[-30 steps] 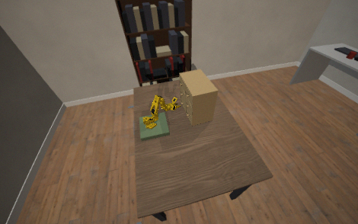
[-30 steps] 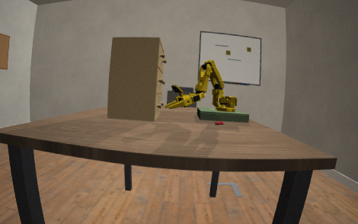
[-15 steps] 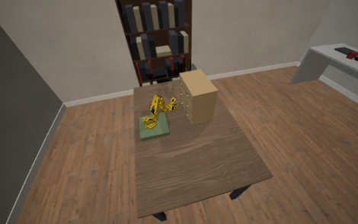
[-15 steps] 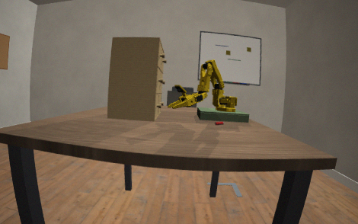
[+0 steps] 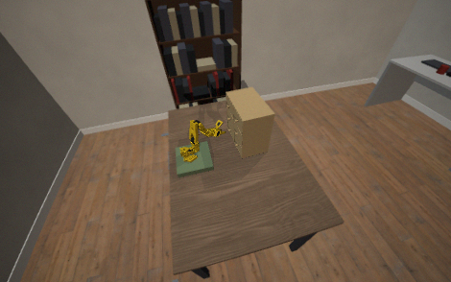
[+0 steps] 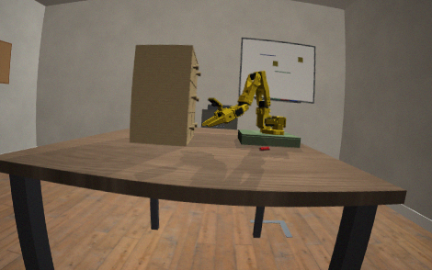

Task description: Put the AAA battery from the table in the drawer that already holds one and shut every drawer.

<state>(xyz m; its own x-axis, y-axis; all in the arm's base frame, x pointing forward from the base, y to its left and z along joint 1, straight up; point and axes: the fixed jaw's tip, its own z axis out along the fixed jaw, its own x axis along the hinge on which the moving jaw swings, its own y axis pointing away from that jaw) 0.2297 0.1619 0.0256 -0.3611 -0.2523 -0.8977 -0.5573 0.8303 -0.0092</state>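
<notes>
A tan drawer cabinet (image 5: 249,122) stands on the table with its knobbed front facing the arm. It also shows in the exterior view (image 6: 163,94), where all its drawers look pushed in. My gripper (image 6: 205,124) points at the lower part of the drawer front, a short way off it, and also shows in the top view (image 5: 222,129). Its fingers stand wide apart with nothing between them. A small red item (image 6: 264,148), probably the AAA battery, lies on the table in front of the green base pad (image 6: 268,138). What the drawers hold is hidden.
The yellow arm stands on the green pad (image 5: 194,160) at the table's left side. A bookshelf (image 5: 199,48) stands behind the table. A whiteboard (image 6: 278,69) hangs on the wall behind the arm.
</notes>
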